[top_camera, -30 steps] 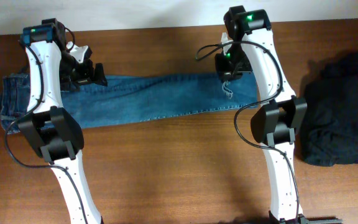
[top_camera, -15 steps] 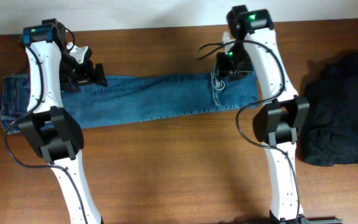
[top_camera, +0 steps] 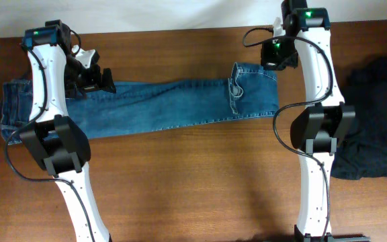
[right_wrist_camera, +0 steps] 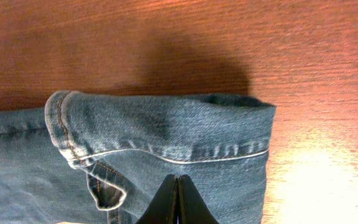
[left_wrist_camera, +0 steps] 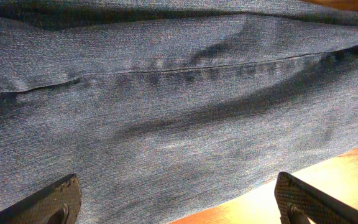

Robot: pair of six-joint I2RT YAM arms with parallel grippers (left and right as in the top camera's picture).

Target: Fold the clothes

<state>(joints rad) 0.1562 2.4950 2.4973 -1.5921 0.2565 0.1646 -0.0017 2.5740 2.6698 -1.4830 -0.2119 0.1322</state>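
One pair of blue jeans (top_camera: 160, 107) lay stretched lengthwise on a wooden table (top_camera: 193, 188), the hem end folded back on itself. The left gripper (top_camera: 101, 81) hovered over the jeans' upper leg near the waistband, jaws spread wide, gripping nothing. The right gripper (right_wrist_camera: 176, 198) hung just above the jeans' folded hem, fingers pressed together. One black garment (top_camera: 375, 121) sat crumpled well apart from the jeans, beyond the hem end.
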